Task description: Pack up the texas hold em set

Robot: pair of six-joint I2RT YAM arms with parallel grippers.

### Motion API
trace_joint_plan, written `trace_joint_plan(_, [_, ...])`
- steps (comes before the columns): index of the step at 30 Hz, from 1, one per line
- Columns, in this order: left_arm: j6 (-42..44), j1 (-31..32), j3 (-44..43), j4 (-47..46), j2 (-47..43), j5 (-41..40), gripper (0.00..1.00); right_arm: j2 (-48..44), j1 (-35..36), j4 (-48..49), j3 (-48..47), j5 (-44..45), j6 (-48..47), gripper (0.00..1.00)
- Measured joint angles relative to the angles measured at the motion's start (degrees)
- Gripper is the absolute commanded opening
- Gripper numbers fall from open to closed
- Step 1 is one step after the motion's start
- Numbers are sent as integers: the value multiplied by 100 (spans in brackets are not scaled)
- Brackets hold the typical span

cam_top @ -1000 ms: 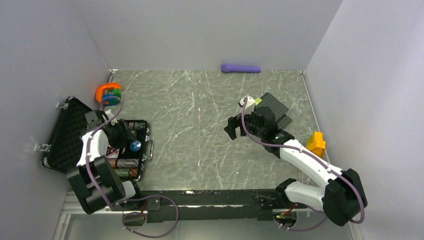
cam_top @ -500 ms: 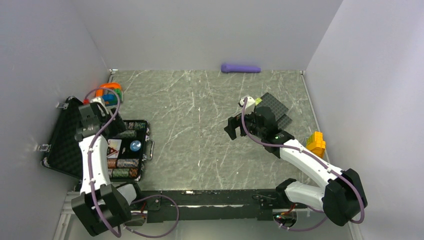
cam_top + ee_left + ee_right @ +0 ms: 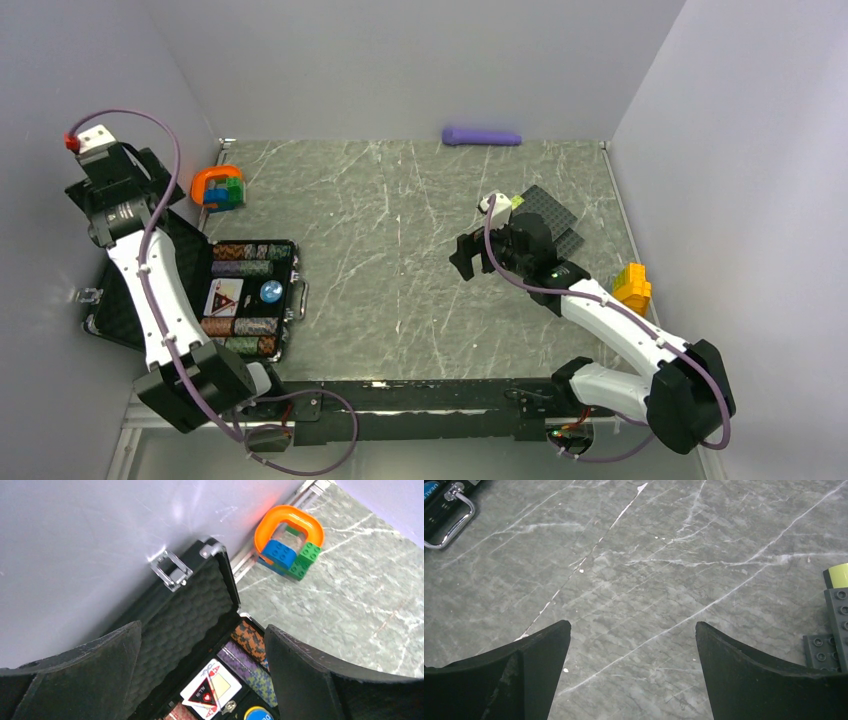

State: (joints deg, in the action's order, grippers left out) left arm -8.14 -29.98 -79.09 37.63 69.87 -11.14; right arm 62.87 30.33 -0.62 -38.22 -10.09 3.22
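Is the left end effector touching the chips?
Apart. The left wrist view shows the open left end effector held up, with the chips lying well beyond it.

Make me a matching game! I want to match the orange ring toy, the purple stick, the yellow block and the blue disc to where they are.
Things:
1. orange ring toy
2. purple stick
3. yellow block
4. blue disc

Places:
A. inside the open case
B. far edge of the table, near the middle
C. right edge of the table
D. far left corner, just beyond the case

Pairs: 1-D, 2-B, 3-C, 4-A
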Motion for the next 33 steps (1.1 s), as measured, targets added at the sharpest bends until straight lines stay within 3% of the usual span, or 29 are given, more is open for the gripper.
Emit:
trace_joint_plan(7, [2, -254, -212, -20, 413, -63, 96, 0, -2, -302, -162, 57, 2, 99])
trace_joint_plan(21, [103, -369, 623, -501, 385, -533, 96, -98, -2, -667, -297, 83, 2, 99])
trace_joint_plan(33, [98, -385, 1248, -1084, -114, -223, 94, -111, -2, -680, -310, 87, 0, 99])
